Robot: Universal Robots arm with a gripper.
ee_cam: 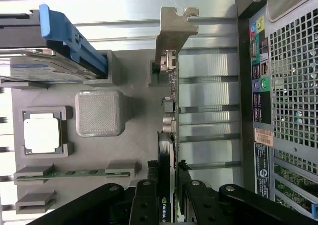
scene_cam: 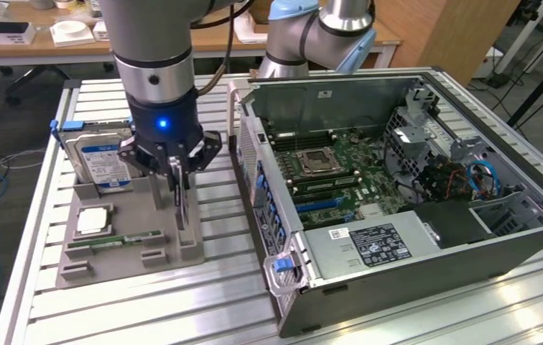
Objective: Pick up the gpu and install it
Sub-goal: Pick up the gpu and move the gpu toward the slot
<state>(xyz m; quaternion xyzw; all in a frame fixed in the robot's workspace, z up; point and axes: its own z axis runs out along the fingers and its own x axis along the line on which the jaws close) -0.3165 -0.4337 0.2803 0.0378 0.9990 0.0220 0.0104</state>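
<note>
Surface: ribbed aluminium table (scene_cam: 156, 309), with bare slats in front of the grey plastic parts holder (scene_cam: 133, 215) (ee_cam: 134, 135).
Near end of holder: narrow green memory stick (scene_cam: 118, 239) (ee_cam: 74, 174), standing on edge in its slot.
Middle of holder: square silver processor chip (scene_cam: 93, 221) (ee_cam: 42, 132), set in a framed recess.
Task's thing: thin, flat, dark-faced gpu (scene_cam: 182, 208) (ee_cam: 169, 111) with a silvery metal end bracket, held on edge just above the holder along the side toward the computer.
Gripper: black two-finger gripper (scene_cam: 177, 171) (ee_cam: 168, 200) straight above the holder, its fingers pressed against both faces of the gpu's upper edge, pinching it.
Far end of holder: boxy silver hard drive (scene_cam: 104, 162) (ee_cam: 44, 68) with a blue-white label, upright in a blue-edged cradle.
Beside holder: open dark-grey computer tower (scene_cam: 396, 215) (ee_cam: 288, 86) lying on its side with the green motherboard exposed, on the exterior view's right.
Background: wooden desks (scene_cam: 42, 49), well beyond the holder.
</note>
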